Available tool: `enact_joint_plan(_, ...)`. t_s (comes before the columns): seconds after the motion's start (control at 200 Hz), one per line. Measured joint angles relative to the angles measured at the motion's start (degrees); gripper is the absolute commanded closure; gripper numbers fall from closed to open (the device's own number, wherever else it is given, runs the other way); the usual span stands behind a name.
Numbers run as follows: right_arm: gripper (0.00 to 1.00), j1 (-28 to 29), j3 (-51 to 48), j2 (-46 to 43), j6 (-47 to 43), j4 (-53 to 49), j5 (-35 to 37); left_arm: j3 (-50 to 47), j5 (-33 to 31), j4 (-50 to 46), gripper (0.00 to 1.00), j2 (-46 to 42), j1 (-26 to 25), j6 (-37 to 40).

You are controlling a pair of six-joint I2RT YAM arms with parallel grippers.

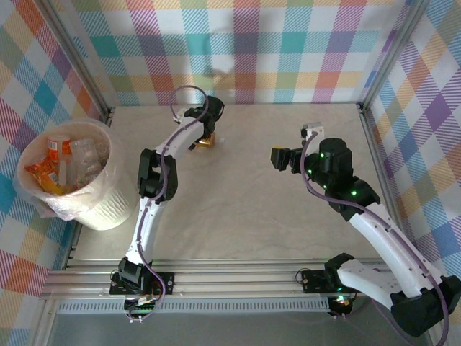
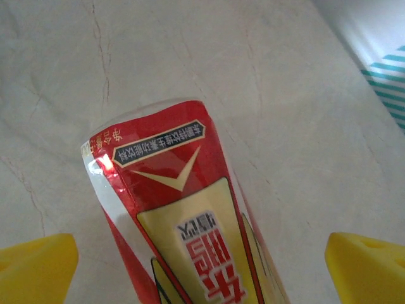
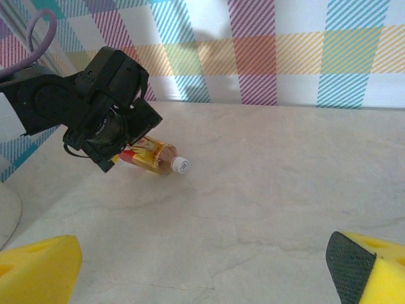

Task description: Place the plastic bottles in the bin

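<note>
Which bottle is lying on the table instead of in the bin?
The red-and-yellow-labelled bottle, on its side on the table below the open left gripper; the other bottles are all piled inside the bin.

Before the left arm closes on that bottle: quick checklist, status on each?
1. The left jaws open: ok.
2. The bottle centred between the left fingers: ok, red label midway, a gap on each side.
3. The bottle at rest: ok, lying on its side on the table.
4. The left jaws low enough to close around it: cannot tell.
5. The right jaws out of the way: ok, open, hovering well apart from the bottle.
6. The bin can take it: ok, the other bottles in it sit below the rim.
</note>
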Motion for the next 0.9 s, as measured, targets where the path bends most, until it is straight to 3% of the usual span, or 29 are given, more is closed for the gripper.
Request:
enact_joint_plan(0.505,0.0,0.0,-0.3,-4.5,-2.9,-3.7,3.4,11.5,4.0,-0.7,0.0,10.9,3.0,-1.8)
enact_joint_plan(0.75,0.0,0.0,-0.3,-4.5,-4.3,-4.5,3.7,11.9,6.4,-0.3,0.17,11.0,3.1,2.3)
enact_joint_plan(0.905,0.0,0.0,-0.3,-4.5,-5.3,-4.9,2.5,11.8,7.4,0.8,0.34,11.0,3.1,5.8)
